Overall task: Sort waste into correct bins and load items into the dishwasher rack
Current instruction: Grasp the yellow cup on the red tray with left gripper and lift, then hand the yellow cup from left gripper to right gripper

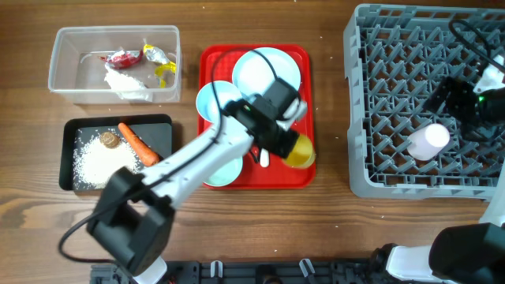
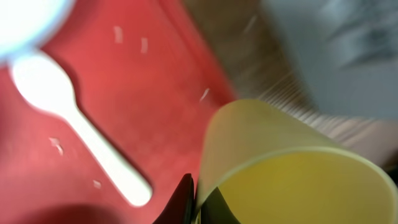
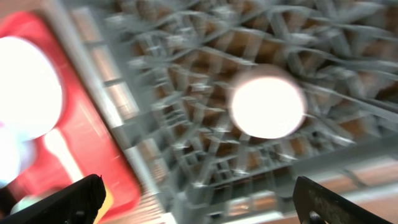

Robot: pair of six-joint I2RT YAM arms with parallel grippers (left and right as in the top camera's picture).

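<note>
The left pincer pinches one wall of the small yellow plastic cup at its rim. The cup is tilted over the corner of the flat red tray nearest the robot and the rack, just beside the white plastic spoon. Beyond the tray, across a strip of wooden tabletop, the right pincer hangs spread wide above the small pink cup, which rests among the pegs of the large grey plastic dishwasher rack. A hold on one thin wall looks slight to me. A quick swing could shake the yellow cup loose, or knock it against the rack's wall, and the arms might crowd each other there.

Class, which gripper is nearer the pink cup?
Right. The right gripper hangs open over the rack near the pink cup; the left gripper holds the yellow cup at the red tray.
</note>
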